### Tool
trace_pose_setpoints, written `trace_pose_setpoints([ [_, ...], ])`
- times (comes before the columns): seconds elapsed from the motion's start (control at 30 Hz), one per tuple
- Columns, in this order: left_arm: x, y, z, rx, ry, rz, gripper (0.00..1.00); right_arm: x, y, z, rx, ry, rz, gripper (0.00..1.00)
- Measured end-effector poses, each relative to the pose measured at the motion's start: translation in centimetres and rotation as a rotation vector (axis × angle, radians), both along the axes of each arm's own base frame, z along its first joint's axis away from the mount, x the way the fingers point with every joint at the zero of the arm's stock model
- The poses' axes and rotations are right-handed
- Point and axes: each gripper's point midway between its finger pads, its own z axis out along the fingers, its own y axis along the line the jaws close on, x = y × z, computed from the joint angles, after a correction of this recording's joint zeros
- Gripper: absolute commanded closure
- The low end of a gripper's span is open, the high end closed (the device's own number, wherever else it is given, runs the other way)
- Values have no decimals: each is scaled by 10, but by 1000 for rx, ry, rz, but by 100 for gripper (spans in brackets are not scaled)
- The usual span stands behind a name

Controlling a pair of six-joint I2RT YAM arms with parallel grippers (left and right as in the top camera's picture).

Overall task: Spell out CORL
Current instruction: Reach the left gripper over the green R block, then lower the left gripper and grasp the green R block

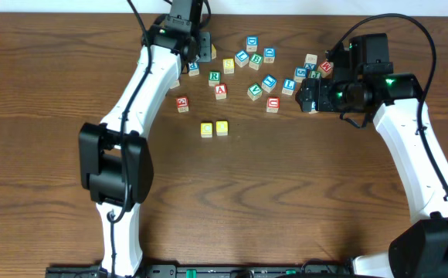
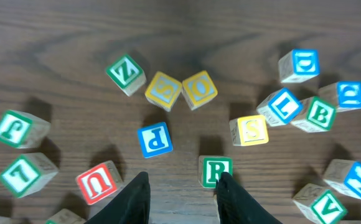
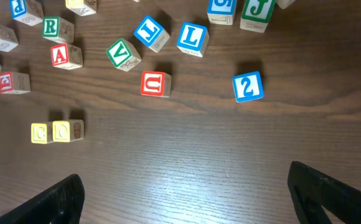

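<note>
Your left fingers hang apart at the far edge of the tabletop; R block comes next: straddle it, then close.

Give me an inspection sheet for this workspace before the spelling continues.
Surface: brown wood table, no spills seen.
Job's things: two yellow blocks side by side, letters unclear; green R block just ahead of the left end effector; blue L block among the loose ones.
Clutter: other letter blocks scattered, including red U block and blue 2 block.
End effectors: left open, empty; right end effector open, empty.
Cables: black cable on the left side; black loop on the right.
Surroundings: nothing seen.
</note>
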Motion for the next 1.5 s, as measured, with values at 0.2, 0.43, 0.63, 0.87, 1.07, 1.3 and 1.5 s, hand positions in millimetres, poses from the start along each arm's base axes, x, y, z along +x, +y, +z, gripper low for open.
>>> trace_pose_setpoints([
  [0.2, 3, -9, -36, 13, 47, -11, 49, 0, 0, 0, 0, 1, 0, 1],
  [0.43, 8, -34, -56, 5, 35, -38, 45, 0, 0, 0, 0, 1, 0, 1],
  [0.63, 4, -50, -80, 16, 65, -68, 45, 0, 0, 0, -1, 1, 0, 1],
  [0.87, 2, -46, -105, 38, 105, -60, 45, 0, 0, 0, -1, 1, 0, 1],
  [1.07, 3, -43, -106, 53, 101, -50, 49, 0, 0, 0, -1, 1, 0, 1],
  [1.3, 4, -43, -106, 55, 99, -48, 55, 0, 0, 0, 0, 1, 0, 1],
  [1.5, 5, -43, -105, 54, 95, -48, 56, 0, 0, 0, 0, 1, 0, 1],
])
